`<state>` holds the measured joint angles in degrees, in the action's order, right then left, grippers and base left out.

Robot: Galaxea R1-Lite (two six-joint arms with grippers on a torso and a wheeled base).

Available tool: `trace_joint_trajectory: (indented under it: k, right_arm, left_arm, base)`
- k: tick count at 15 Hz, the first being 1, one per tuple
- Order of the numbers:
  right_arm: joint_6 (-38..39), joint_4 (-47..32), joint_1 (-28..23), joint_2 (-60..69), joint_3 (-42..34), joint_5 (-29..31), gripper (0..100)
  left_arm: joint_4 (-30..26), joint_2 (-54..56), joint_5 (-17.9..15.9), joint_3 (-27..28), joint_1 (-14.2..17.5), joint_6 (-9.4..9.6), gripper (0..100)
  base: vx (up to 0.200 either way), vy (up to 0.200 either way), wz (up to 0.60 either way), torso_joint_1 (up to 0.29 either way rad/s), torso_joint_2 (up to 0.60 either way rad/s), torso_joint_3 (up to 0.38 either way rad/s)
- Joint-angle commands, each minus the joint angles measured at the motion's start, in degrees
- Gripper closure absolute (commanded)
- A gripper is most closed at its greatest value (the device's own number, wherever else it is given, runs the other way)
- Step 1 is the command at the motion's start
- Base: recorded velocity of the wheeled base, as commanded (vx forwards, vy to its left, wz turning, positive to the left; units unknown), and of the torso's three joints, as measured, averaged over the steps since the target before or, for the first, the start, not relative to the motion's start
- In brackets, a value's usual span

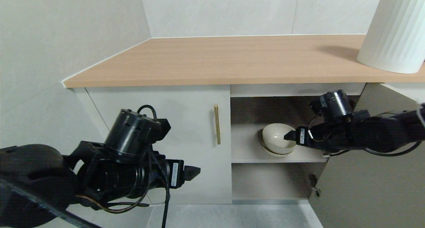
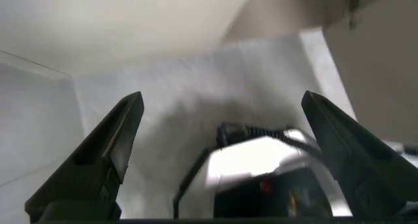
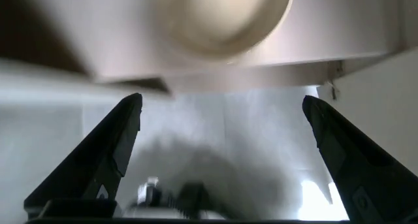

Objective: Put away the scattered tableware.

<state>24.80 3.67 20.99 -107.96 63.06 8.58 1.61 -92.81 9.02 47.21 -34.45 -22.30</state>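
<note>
Two stacked cream ceramic bowls (image 1: 278,139), mouths up, top one tilted, on white cabinet shelf (image 1: 245,152); right gripper (image 1: 288,136) beside rim, fingers apart; left gripper (image 1: 194,171) fingers apart.

Wht ribbed vessel (image 1: 393,32) on countertop (image 1: 215,60)

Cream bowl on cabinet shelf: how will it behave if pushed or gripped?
The glossy cream ceramic-looking bowl is probably rigid, slick and chippable. It sits on a second cream dish, so a push may slide or rock it.
</note>
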Motion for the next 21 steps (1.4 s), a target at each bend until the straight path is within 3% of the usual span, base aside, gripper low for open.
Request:
trace_joint_trajectory:
  k: [1,2,4,5,7,10,15,21]
  right_arm:
    - [-1.33,-7.80,1.68,13.83,-1.54,-1.55,0]
    - [-1.33,-10.96,2.12,16.38,-1.63,-2.61,0]
    - [-1.42,-15.45,2.47,19.72,-3.56,-4.89,0]
    - [-1.42,-15.53,2.65,21.39,-5.85,-4.80,0]
    - [-2.03,-15.27,3.88,24.46,-10.50,-4.89,0]
    - [-2.21,-15.10,6.17,26.22,-14.19,-4.63,0]
    - [-2.21,-15.10,7.04,26.49,-15.34,-4.54,0]
    - [-2.30,-15.10,7.13,25.69,-15.60,-4.54,0]
  left_arm:
    - [-0.91,7.55,1.35,-0.63,1.14,0.50,0]
    - [-1.52,9.57,1.53,-1.34,1.14,0.59,0]
    - [-1.87,12.39,1.53,-2.92,1.14,3.14,0]
    - [-1.78,13.35,1.53,-4.06,1.58,3.40,0]
    - [-1.78,14.67,1.53,-5.38,3.25,3.40,0]
    - [-1.87,14.94,1.53,-5.73,3.25,3.31,0]
    - [-1.61,13.35,1.26,-6.35,3.25,3.31,0]
    - [-1.61,12.74,1.09,-6.35,2.90,3.31,0]
  base:
    - [0.000,0.000,0.00,0.000,0.00,0.000]
    - [0.000,0.000,0.00,0.000,0.00,0.000]
    - [0.000,0.000,0.00,0.000,0.00,0.000]
    - [0.000,0.000,0.00,0.000,0.00,0.000]
    - [0.000,0.000,0.00,0.000,0.00,0.000]
    - [0.000,0.000,0.00,0.000,0.00,0.000]
    - [0.000,0.000,0.00,0.000,0.00,0.000]
    - [-0.200,0.000,0.00,0.004,0.00,0.002]
